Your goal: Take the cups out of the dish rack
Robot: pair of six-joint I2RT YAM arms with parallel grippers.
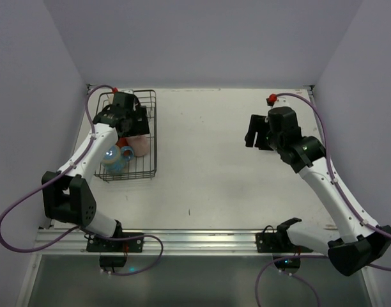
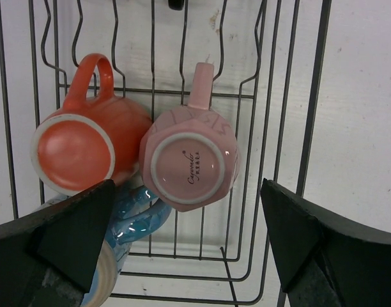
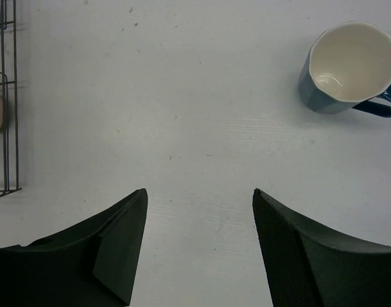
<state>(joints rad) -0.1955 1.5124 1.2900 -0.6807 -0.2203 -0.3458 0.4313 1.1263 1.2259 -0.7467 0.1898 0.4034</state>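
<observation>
The dish rack (image 1: 155, 137) is a black wire basket at the table's left. My left gripper (image 1: 137, 123) hovers over it, open. In the left wrist view an orange-red cup (image 2: 80, 144) and a pink cup (image 2: 189, 163) lie bottom-up side by side on the rack (image 2: 314, 96). A light blue cup (image 2: 128, 217) lies below them, partly hidden by my left finger. The left gripper (image 2: 188, 192) straddles the pink cup's near edge without touching it. My right gripper (image 3: 200, 195) is open and empty over bare table. A blue cup (image 3: 349, 64) with a cream inside stands upright on the table beyond it.
White walls close in the table at the back and both sides. The rack's right edge (image 3: 4, 96) shows at the far left of the right wrist view. The right arm (image 1: 323, 179) reaches in from the near right corner.
</observation>
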